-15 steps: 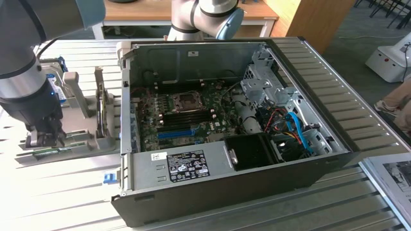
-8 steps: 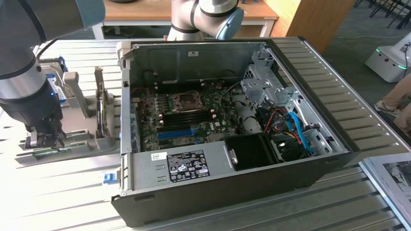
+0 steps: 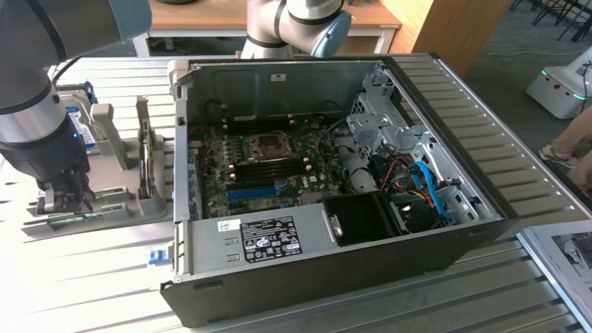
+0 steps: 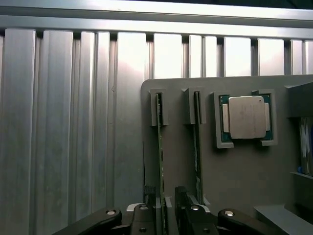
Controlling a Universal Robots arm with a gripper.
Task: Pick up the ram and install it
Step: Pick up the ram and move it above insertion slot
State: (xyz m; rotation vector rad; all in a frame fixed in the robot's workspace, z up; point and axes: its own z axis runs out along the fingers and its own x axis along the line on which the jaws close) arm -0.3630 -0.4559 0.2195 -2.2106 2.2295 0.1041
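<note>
The ram is a thin green stick standing on edge in a slot of the grey holder; a second stick like it stands in the neighbouring slot. My gripper is open, and its dark fingertips straddle the end of the first stick with a small gap on one side. In the exterior view the gripper is lowered onto the holder at the exterior view's left, beside the open computer case. The ram shows there as a green strip under the fingers.
A processor chip lies in a recess of the holder next to the sticks. A hard drive stands upright behind my arm. The motherboard with a blue slot lies inside the case. A person's leg is at the exterior view's right.
</note>
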